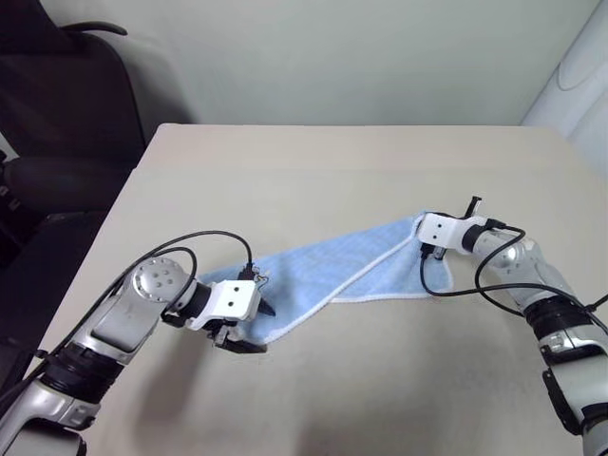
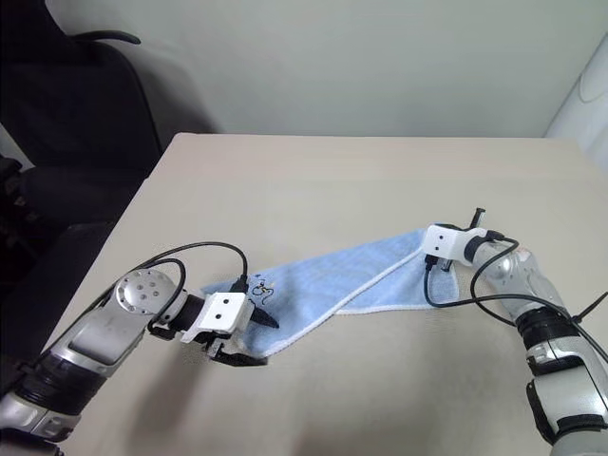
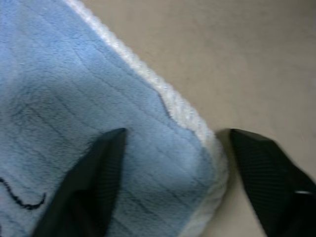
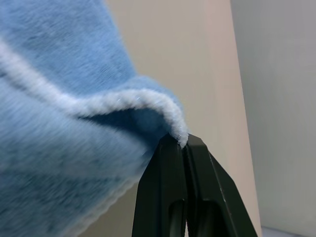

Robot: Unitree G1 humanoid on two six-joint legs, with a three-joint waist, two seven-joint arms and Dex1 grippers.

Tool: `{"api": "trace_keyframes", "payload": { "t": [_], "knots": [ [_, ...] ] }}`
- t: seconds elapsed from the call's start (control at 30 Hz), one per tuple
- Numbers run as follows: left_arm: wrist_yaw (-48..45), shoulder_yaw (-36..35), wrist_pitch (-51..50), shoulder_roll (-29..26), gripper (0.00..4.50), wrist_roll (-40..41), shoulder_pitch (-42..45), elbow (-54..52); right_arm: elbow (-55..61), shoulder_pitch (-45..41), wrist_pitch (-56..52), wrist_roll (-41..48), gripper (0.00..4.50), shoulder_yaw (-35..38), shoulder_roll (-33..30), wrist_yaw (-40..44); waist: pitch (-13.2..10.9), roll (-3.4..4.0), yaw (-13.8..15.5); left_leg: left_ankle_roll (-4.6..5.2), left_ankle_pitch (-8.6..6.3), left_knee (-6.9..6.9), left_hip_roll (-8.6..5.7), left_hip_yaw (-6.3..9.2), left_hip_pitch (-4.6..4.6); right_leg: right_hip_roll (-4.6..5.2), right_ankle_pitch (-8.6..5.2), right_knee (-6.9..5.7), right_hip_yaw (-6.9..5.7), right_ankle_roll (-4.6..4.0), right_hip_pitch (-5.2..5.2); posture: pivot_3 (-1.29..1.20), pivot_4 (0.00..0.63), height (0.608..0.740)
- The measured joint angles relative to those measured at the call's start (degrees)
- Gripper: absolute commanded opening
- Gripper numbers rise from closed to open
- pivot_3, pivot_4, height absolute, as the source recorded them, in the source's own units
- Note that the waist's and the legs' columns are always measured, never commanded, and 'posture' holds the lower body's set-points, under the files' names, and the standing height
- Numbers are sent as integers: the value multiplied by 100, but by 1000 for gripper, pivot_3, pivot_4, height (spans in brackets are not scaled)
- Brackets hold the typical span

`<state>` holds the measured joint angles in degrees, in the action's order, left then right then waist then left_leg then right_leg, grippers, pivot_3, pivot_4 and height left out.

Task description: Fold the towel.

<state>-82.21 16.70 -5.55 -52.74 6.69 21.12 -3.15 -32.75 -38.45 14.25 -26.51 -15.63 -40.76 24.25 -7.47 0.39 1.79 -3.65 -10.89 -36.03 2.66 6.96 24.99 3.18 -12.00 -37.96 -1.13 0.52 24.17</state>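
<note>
The light-blue towel (image 1: 323, 275) with white stitched edging lies stretched slantwise across the beige table (image 1: 313, 171). My right gripper (image 1: 424, 249) is shut on its far right corner; the right wrist view shows the white hem pinched between the two black fingertips (image 4: 180, 140). At the towel's near left corner my left gripper (image 1: 255, 328) stands open, pointing down. In the left wrist view one finger (image 3: 98, 168) rests on the blue cloth and the other (image 3: 266, 168) is on the bare table beside the hem. A dark printed logo (image 2: 262, 290) shows near that corner.
A black chair (image 1: 57, 114) stands off the table's left side, close to its left edge. A white rounded object (image 1: 581, 85) stands at the far right. Bare tabletop lies behind and in front of the towel.
</note>
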Motion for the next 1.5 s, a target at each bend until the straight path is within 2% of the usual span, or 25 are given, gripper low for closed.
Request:
{"api": "trace_keyframes", "payload": {
  "t": [0.23,0.53,0.63,0.7,0.8,0.87,0.97,1.07,1.17,1.27,1.37,1.43,1.5],
  "knots": [
    [-32,-98,50,-76,42,58,-79,49,85,12,-130,36,0,5,24,0,4,7,-58,-5,-15,3,6,0,-2,-5,-9,0,0,17,1,0,150,738],
    [-19,-596,-657,-232,42,768,-645,-282,48,-52,-99,89,0,50,-30,102,4,8,-73,-6,-16,2,6,2,4,-6,-15,-1,-1,6,4,0,150,738],
    [190,-1124,-1227,-155,42,1352,-657,-407,70,-46,-96,155,0,136,-168,139,3,8,-37,-8,-14,0,5,1,8,-4,-14,-1,-3,8,4,0,150,738],
    [548,-1592,-1755,87,42,1871,-502,-415,177,47,-126,246,0,284,-319,192,3,8,7,-11,-10,0,4,-1,12,-2,-13,-4,-6,10,3,0,150,738],
    [1399,-2275,-2450,591,42,2503,161,-369,270,123,-239,461,0,582,-474,239,3,8,55,-11,6,-3,5,-7,16,3,-2,-5,-9,17,0,0,150,738],
    [1922,-2469,-2636,921,42,2602,740,-215,209,39,-256,507,0,648,-571,251,2,9,67,-4,13,-5,4,-15,7,6,7,-4,-8,27,-8,0,150,738],
    [2534,-2478,-2700,1466,42,2581,1703,319,-264,-575,-175,495,0,649,-634,267,0,13,63,5,21,-8,4,-28,6,7,34,0,0,59,-8,0,150,738],
    [2922,-2371,-2445,1922,42,2297,2836,1397,-1068,-1551,45,417,0,612,-810,257,-3,15,67,11,24,-7,6,-30,13,6,49,5,-1,82,1,0,150,738],
    [3001,-2371,-2072,1999,42,2118,3753,2243,-1512,-2315,258,407,0,617,-1076,274,-3,15,68,21,16,1,10,-39,23,4,46,19,-2,81,8,0,150,738],
    [2930,-2517,-1828,1862,42,2075,4110,2647,-1670,-2564,357,475,0,722,-1316,360,-3,14,66,36,-1,4,18,-64,27,4,30,38,0,90,7,0,150,738],
    [2781,-2548,-1725,1795,42,2045,4120,2882,-1781,-2486,413,568,0,788,-1381,513,-3,15,53,46,-9,3,20,-88,32,5,29,56,18,99,11,0,150,738],
    [2354,-2489,-1817,1457,42,2137,3608,2342,-1030,-1677,410,1094,0,1052,-1653,1142,-3,14,45,54,-13,0,23,-100,48,-1,26,79,21,111,14,0,150,738],
    [1888,-2495,-2162,924,42,2355,2760,1711,-272,-387,258,1786,0,1467,-2070,1936,-2,13,52,6,-10,-8,16,-118,63,-8,4,86,32,135,16,0,150,738]
  ]
}}
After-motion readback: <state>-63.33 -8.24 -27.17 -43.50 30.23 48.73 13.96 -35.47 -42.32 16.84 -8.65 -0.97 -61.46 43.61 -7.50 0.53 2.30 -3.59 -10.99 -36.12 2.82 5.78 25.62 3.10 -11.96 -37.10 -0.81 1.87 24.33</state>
